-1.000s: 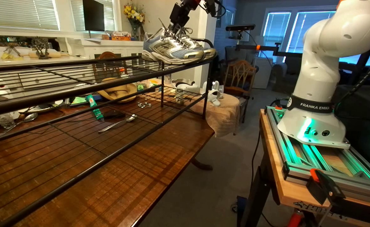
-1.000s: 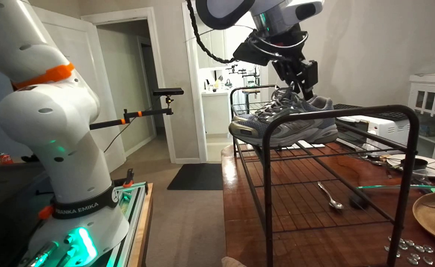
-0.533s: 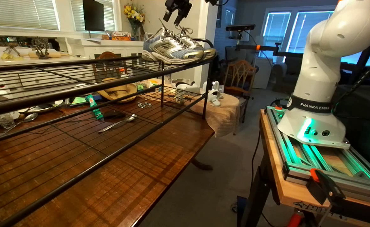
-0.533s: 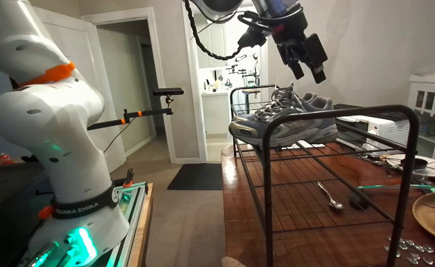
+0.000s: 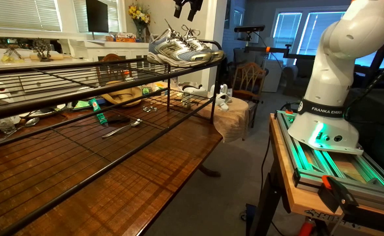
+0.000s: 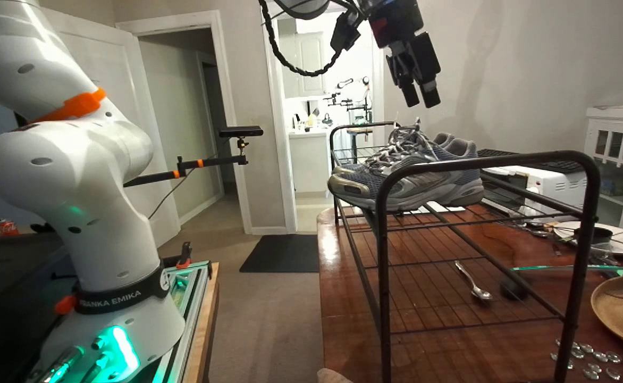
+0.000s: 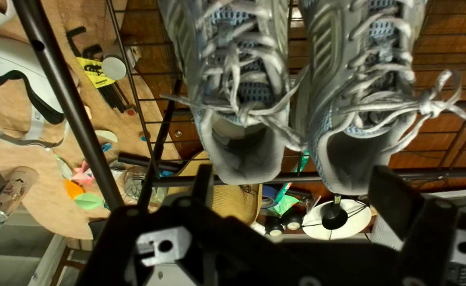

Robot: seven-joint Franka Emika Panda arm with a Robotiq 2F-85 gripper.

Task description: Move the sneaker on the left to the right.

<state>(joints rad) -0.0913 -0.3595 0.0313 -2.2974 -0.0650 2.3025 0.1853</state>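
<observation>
I take the task's sneaker point(image 7: 350, 91) to be the one farther in from the end of the rack point(image 6: 486, 160), though its mate point(image 7: 237, 87) looks the same; it stands upright on the top shelf, just beside that mate, and the gripper point(image 6: 421, 100) hangs above the pair, fingers point(image 7: 394, 202) spread with nothing between them. If it needs lifting, I'd expect it light and hard to damage, with a soft, squashy upper, a firmer sole and perhaps slick shiny panels, so pinch the padded heel collar, one finger inside the opening, keeping off the tied bow point(image 7: 432, 107), whose loops could snag
</observation>
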